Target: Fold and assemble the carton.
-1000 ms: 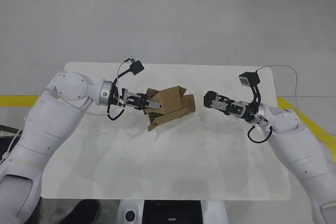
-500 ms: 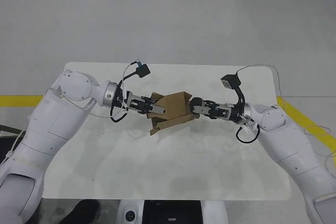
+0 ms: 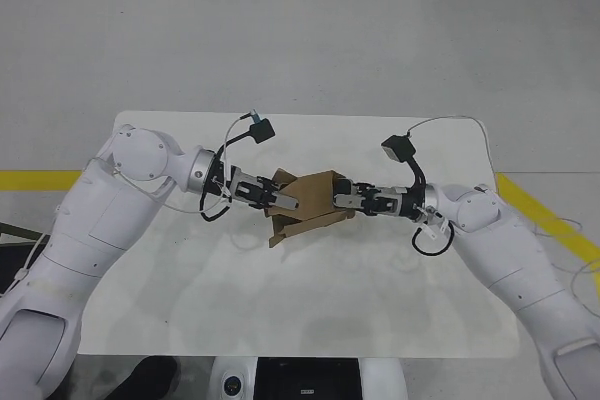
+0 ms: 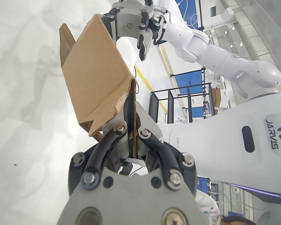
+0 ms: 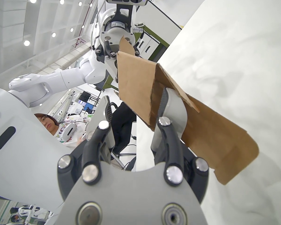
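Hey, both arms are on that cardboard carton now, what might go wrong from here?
1. The left gripper pinches just one thin edge of the carton, so a push from the other side may twist it loose or crease it.
2. The right gripper is open with one of its fingers inside the carton's open end; closing there may crush the wall instead of squaring it.

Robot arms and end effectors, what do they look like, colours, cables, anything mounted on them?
The left arm and right arm have smooth white rounded shells. Each wrist carries a black camera box with looping thin cables. The left end effector and right end effector have grey metal bases with screws, black linkages and pale fingers.
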`<state>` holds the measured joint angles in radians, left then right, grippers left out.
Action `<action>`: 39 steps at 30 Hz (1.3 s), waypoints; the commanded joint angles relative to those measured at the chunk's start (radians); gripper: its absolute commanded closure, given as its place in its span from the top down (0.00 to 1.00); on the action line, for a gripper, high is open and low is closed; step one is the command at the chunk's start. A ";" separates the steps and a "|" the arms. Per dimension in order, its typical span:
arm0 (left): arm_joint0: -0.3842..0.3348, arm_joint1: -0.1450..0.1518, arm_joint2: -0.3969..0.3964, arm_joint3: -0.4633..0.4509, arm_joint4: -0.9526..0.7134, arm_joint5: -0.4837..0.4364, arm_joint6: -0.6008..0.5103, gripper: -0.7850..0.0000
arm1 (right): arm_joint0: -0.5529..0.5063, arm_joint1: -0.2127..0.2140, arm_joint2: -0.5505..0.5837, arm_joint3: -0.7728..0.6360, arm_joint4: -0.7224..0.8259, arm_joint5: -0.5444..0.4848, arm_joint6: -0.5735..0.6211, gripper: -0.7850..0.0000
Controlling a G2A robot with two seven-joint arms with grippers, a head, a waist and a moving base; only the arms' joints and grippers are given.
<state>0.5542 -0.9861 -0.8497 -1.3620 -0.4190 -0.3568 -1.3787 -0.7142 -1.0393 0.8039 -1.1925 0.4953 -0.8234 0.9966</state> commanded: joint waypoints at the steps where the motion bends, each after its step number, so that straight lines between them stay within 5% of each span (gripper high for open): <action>1: -0.001 -0.001 0.000 0.002 0.004 0.000 -0.002 0.00 | 0.002 -0.003 -0.006 0.000 0.001 0.001 0.001 0.47; 20: -0.006 -0.016 0.013 0.014 -0.002 0.005 -0.032 0.00 | 0.028 -0.012 -0.042 -0.009 0.058 0.032 0.032 0.39; 31: -0.008 -0.023 0.018 0.025 0.002 0.000 -0.053 0.00 | 0.036 -0.014 -0.076 -0.008 0.072 0.034 0.034 0.24; 39: -0.010 -0.027 0.020 0.027 0.010 -0.004 -0.061 0.00 | 0.044 -0.012 -0.095 -0.009 0.081 0.037 0.037 0.05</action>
<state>0.5443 -1.0129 -0.8291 -1.3357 -0.4099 -0.3602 -1.4398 -0.6710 -1.0518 0.7117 -1.2011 0.5742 -0.7867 1.0335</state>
